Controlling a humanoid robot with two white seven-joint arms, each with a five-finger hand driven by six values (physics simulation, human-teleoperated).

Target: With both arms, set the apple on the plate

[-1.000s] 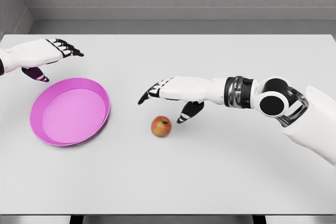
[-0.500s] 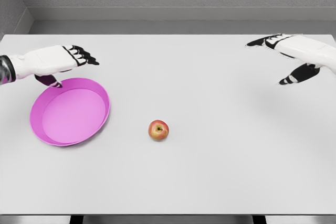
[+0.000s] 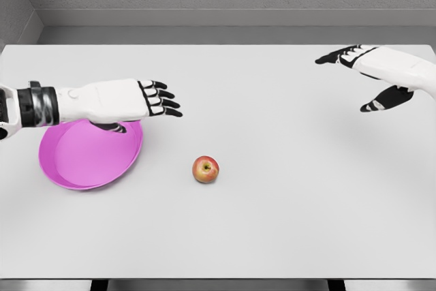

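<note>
1. Red-and-yellow apple (image 3: 206, 169): you will find it on the bare white table (image 3: 272, 223), left of centre, stem up, touched by nothing.
2. Pink plate (image 3: 82, 168): it sits on the table left of the apple, near but apart from it. You can see that it holds nothing; its far rim is hidden behind the left arm.
3. Left hand (image 3: 129, 100): your left arm enters from the left edge and reaches across the plate's far rim. The palm faces down, the black-tipped fingers (image 3: 162, 99) are extended and spread, pointing right, and the thumb hangs below over the plate's rim. It grips nothing. The hand lies up and to the left of the apple, clearly apart from it.
4. Right hand (image 3: 371, 73): you see it at the upper right, above the table's far right corner, well apart from the apple. Fingers are stretched out leftward, thumb dropped below, nothing held.
</note>
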